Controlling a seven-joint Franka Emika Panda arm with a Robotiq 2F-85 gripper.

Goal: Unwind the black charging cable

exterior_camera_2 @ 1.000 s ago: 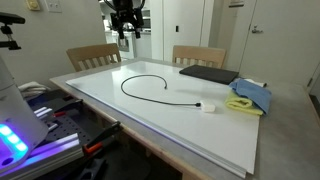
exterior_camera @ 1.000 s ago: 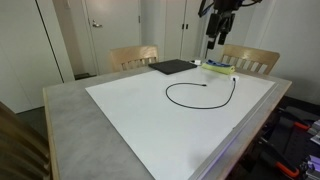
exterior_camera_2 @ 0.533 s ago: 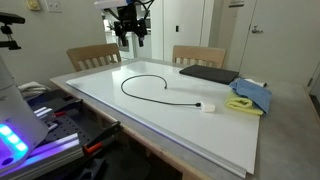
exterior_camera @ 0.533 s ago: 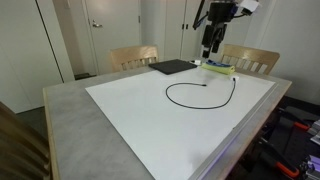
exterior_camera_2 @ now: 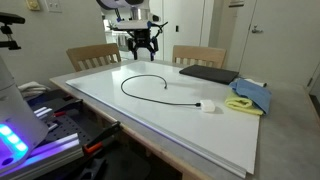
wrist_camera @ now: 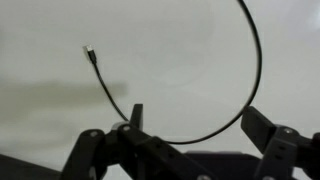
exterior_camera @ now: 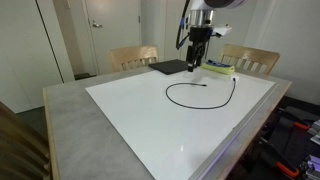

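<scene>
The black charging cable (exterior_camera: pixel 200 92) lies in an open loop on the white board (exterior_camera: pixel 150 115); it also shows in an exterior view (exterior_camera_2: pixel 150 88) with a white plug end (exterior_camera_2: pixel 209 106). In the wrist view the cable (wrist_camera: pixel 245 90) curves below me, with a small plug tip (wrist_camera: pixel 88 50). My gripper (exterior_camera: pixel 196 60) hangs above the board over the loop's far side, also seen in an exterior view (exterior_camera_2: pixel 142 48). Its fingers (wrist_camera: pixel 195 125) are open and empty.
A flat black pad (exterior_camera: pixel 172 67) lies at the board's far edge. A blue and yellow cloth (exterior_camera_2: pixel 248 97) sits beside the plug end. Two wooden chairs (exterior_camera: pixel 133 57) stand behind the table. Equipment sits on a black stand beside the table.
My gripper has moved down and across from high above the table's far corner to a spot low over the cable loop. The cable has not moved.
</scene>
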